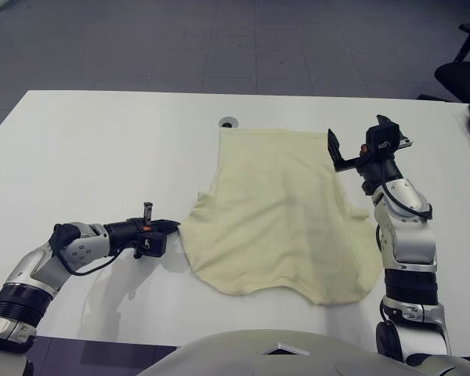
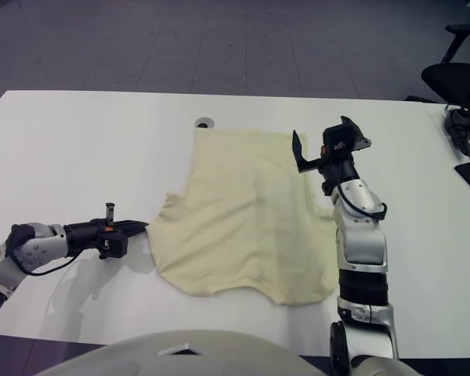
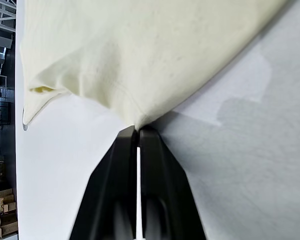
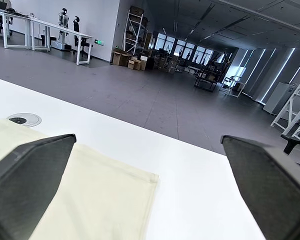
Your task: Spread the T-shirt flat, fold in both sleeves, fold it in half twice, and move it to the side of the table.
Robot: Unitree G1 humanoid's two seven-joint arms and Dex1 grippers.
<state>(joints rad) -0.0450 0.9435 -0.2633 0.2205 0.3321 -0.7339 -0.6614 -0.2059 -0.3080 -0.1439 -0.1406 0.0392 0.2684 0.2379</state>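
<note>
1. The T-shirt lay almost flat in the middle of the table.
2. The left gripper was clenched on its left edge.
3. The right gripper hung released above the far right corner.
4. To my judgement, the sleeve folds, both halvings and the move aside remained.

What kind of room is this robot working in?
Probably a big robot lab or workshop: storage shelves and cardboard boxes by the far wall, two robot-like figures standing behind a long bench, and an office chair near the white table.
</note>
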